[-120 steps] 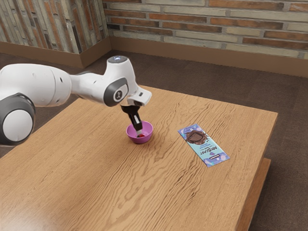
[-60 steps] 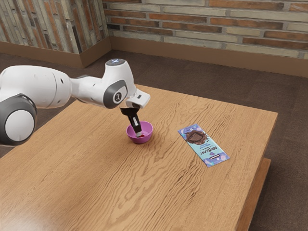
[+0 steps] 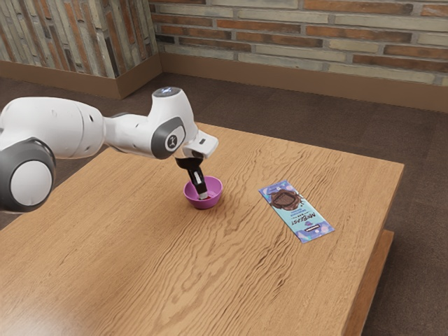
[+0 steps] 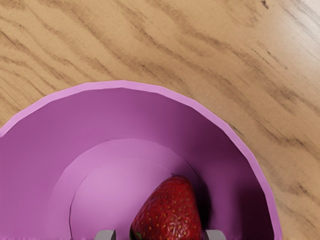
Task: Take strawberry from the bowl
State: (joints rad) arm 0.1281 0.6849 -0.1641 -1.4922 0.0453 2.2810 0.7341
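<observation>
the strawberry (image 4: 171,212) lies in the bowl (image 4: 125,115) between the claw's (image 3: 204,197) fingertips.

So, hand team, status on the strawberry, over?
Hand open, astride strawberry. Strawberry ungripped, inside bowl. Chocolate bar outside bowl, out of the way.

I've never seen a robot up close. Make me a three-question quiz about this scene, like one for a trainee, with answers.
1. What is inside the round purple bowl?
A) A yellow lemon
B) A red strawberry
C) A green grape

2. True or false: the flat, rectangular blue-and-purple packet lies outside the bowl.

3. Fill in: the black fingers of the white robot arm reach ____ into the bowl (up or down).

Key: 1. B; 2. true; 3. down
</observation>
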